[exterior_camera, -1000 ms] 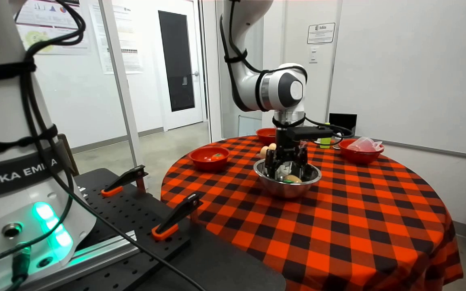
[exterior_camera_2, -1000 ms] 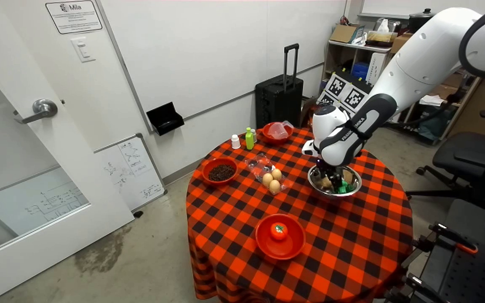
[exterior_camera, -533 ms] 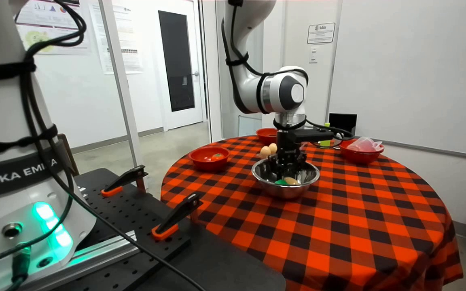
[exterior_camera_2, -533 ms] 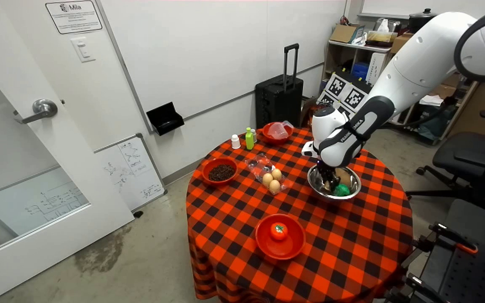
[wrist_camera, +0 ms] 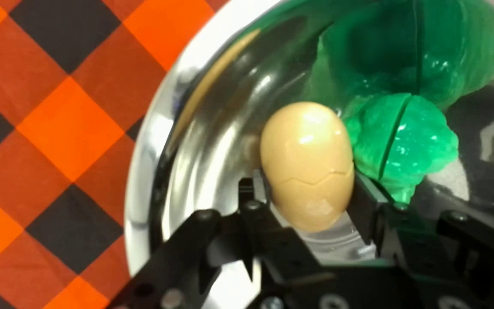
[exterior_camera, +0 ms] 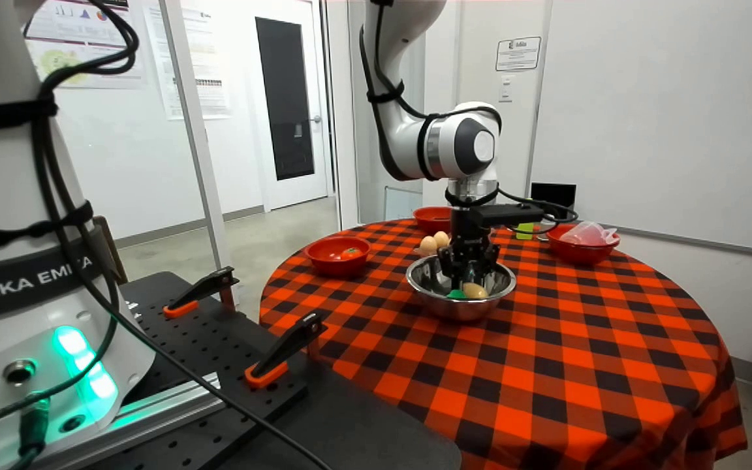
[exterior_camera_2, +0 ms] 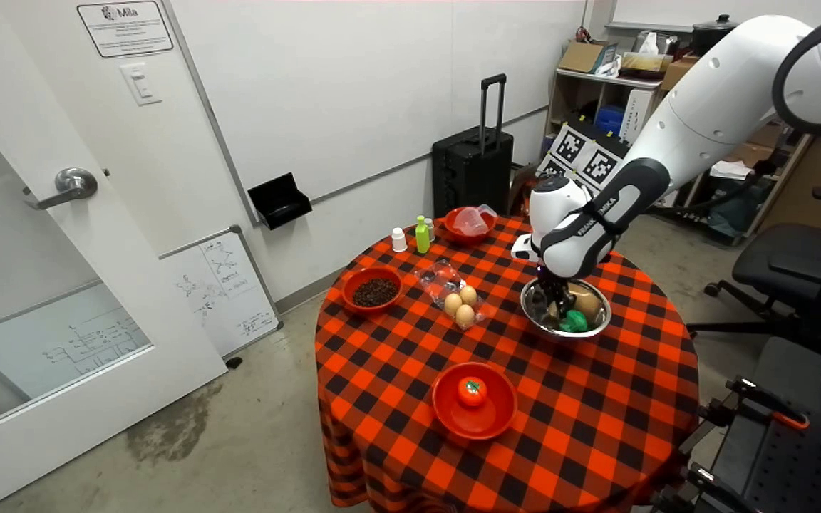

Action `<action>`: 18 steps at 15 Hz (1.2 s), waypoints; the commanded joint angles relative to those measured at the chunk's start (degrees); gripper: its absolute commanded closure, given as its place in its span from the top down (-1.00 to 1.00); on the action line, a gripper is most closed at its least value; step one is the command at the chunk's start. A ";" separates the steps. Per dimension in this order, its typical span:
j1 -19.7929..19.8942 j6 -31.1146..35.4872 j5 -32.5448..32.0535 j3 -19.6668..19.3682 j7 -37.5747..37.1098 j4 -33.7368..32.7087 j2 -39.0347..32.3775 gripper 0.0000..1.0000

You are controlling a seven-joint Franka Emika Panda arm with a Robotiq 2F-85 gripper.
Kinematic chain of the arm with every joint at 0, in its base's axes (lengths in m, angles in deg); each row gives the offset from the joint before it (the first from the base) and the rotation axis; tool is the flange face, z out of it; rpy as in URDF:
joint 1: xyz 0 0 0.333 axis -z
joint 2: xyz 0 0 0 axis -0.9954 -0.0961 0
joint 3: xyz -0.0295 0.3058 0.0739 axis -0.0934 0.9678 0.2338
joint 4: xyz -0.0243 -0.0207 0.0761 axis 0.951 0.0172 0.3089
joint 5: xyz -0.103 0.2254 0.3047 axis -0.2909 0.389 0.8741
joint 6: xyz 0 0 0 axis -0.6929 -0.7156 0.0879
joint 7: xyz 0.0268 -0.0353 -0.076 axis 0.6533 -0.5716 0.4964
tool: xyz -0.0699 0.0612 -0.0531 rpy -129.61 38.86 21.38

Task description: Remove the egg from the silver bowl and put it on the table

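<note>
A tan egg [wrist_camera: 309,159] with a zigzag seam sits between the finger pads of my gripper [wrist_camera: 312,189], both pads touching its sides. In an exterior view the egg [exterior_camera: 475,291] shows low at the fingertips, inside the silver bowl [exterior_camera: 461,309]. Whether it has left the bowl's bottom I cannot tell. My gripper [exterior_camera: 470,277] reaches down past the bowl's rim; in an exterior view the fingers largely hide the egg. A shiny green vegetable-like piece [wrist_camera: 403,141] lies right against the egg in the bowl. Under the bowl spreads the checked table [exterior_camera: 578,352].
The bowl's wall [wrist_camera: 144,180] rises close beside one finger. Elsewhere on the table are a red bowl with a tomato [exterior_camera_2: 472,391], a red bowl of dark beans [exterior_camera_2: 373,291], three eggs [exterior_camera_2: 463,306] by a clear carton, a green bottle [exterior_camera_2: 422,235] and another red bowl [exterior_camera_2: 469,226].
The jaws stood wide one second ago and have since come together on the egg. In the last half second the arm has risen slightly. The bowl has shifted a little.
</note>
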 commanded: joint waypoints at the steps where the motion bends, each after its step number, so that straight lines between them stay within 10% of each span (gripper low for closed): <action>1: -0.13 1.26 0.30 -0.34 -0.21 2.28 3.83 -0.55; 18: -7.90 -15.32 6.30 8.80 5.50 5.90 15.76 -0.55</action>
